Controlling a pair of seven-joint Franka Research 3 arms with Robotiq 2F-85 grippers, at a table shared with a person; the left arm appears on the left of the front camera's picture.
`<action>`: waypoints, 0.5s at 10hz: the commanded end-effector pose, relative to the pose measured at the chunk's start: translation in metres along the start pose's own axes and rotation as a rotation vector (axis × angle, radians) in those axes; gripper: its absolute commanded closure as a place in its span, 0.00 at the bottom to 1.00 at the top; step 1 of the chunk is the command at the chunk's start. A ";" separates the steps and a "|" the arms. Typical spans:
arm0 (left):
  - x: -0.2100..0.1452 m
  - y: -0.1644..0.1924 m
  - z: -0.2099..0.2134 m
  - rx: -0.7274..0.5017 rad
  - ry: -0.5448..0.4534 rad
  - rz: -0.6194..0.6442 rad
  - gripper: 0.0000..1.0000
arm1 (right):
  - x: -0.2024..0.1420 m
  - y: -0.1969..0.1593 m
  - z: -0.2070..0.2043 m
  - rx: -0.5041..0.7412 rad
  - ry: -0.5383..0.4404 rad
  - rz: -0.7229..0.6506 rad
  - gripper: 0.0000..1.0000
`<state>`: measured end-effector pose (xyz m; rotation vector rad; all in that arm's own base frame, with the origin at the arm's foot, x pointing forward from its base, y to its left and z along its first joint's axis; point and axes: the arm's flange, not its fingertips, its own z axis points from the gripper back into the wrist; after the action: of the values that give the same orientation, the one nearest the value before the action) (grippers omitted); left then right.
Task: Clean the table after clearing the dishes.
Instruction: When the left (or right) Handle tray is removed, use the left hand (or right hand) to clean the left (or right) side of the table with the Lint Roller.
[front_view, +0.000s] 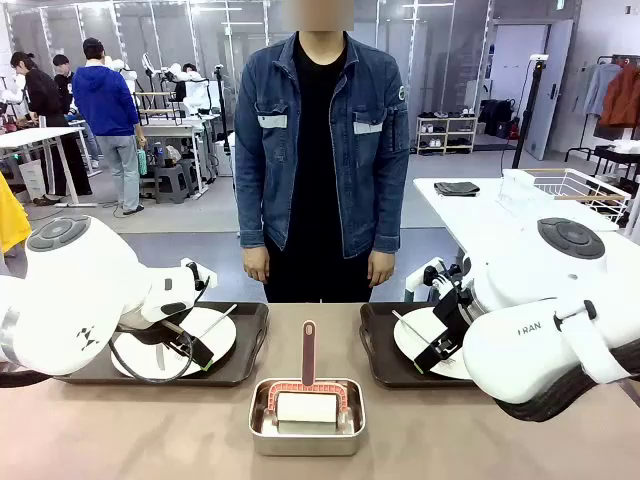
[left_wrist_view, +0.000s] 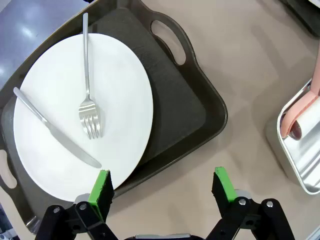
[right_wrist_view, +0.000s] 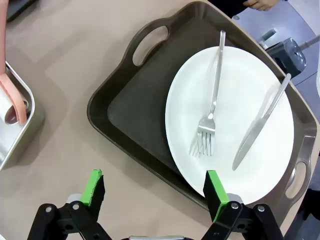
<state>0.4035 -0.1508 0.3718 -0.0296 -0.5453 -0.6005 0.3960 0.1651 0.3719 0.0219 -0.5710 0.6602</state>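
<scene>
On the beige table (front_view: 150, 430) stand two dark handled trays. The left tray (front_view: 245, 355) carries a white plate (left_wrist_view: 120, 85) with a fork (left_wrist_view: 89, 107) and a knife (left_wrist_view: 55, 132) on it. My left gripper (left_wrist_view: 162, 192) hangs open above that tray's near corner, one pad over the plate's rim and the other over bare table. The right tray (right_wrist_view: 135, 105) carries a second plate (right_wrist_view: 187, 100) with a fork (right_wrist_view: 212, 100) and a knife (right_wrist_view: 260, 125). Above its near edge my right gripper (right_wrist_view: 156, 192) stands open, holding nothing.
A steel pan (front_view: 307, 440) with a pink-handled roller (front_view: 308, 355) sits between the trays at the table's front middle. A person (front_view: 320, 150) stands at the far edge, hands hanging down. A white side table (front_view: 480, 215) with a wire basket stands at the back right.
</scene>
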 end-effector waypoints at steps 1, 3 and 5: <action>0.000 0.000 0.000 0.000 0.000 0.000 0.00 | 0.000 0.000 0.000 0.000 0.000 0.000 0.00; 0.000 0.000 0.000 0.000 0.000 0.000 0.00 | 0.000 0.000 0.000 0.000 0.000 0.000 0.00; 0.000 0.000 0.000 0.000 0.000 0.000 0.00 | 0.000 0.000 0.000 0.000 0.000 0.000 0.00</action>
<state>0.4034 -0.1511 0.3718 -0.0296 -0.5453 -0.6013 0.3962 0.1648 0.3719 0.0211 -0.5710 0.6607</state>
